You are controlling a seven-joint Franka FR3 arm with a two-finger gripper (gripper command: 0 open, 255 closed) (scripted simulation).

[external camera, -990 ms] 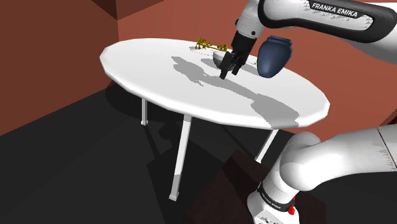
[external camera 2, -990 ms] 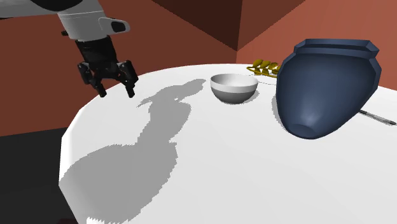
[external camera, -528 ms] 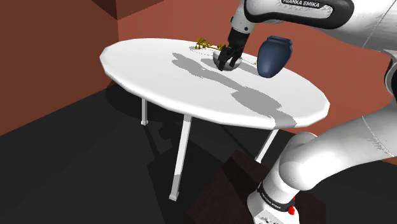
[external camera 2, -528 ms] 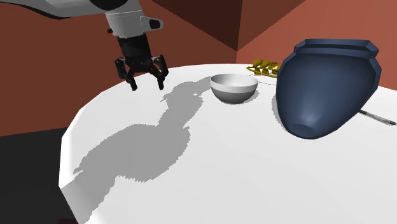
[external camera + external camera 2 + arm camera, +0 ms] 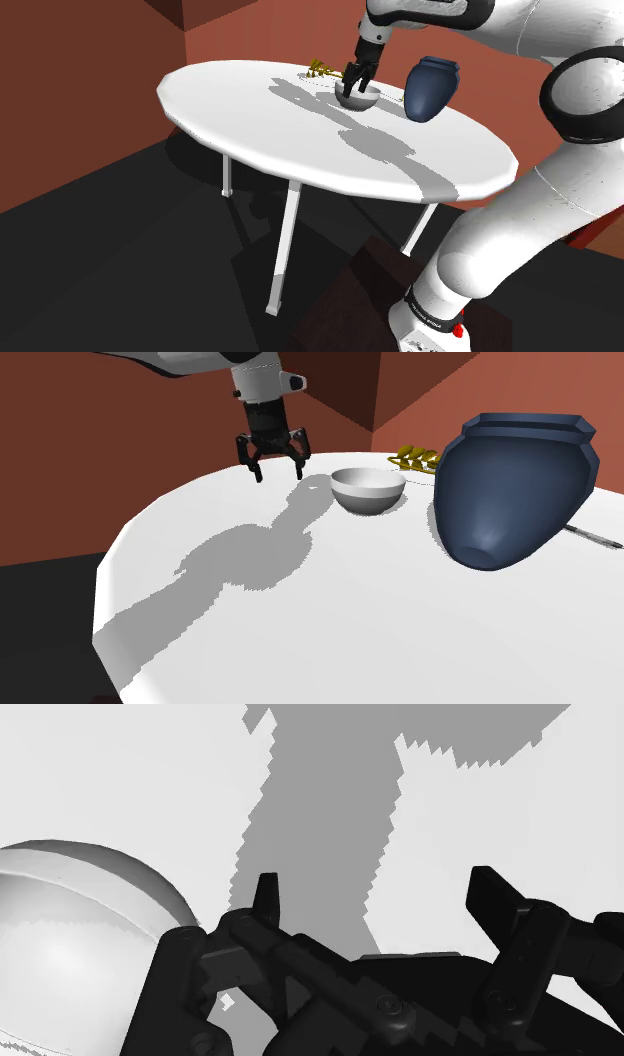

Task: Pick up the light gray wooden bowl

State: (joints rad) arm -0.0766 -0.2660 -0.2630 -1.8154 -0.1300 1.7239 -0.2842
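Our gripper (image 5: 278,476) hovers low over the round white table (image 5: 400,642), its fingers (image 5: 266,899) spread apart with nothing between them. The pale grey bowl (image 5: 368,490) stands upright on the table near the dark blue vase (image 5: 515,482). It lies just beside the gripper, toward the second exterior view's right, outside one finger. We judge a short sideways shift must bring its rim between the fingers.

Bare white table top (image 5: 330,622) is seen under the claw (image 5: 278,474) and between its spread fingers. The pale grey bowl (image 5: 368,490) is met just beside one finger, untouched. Beyond the bowl, room is narrowed by a large dark blue vase (image 5: 515,487) and a small gold object (image 5: 415,457); on the claw's other sides open table is left.
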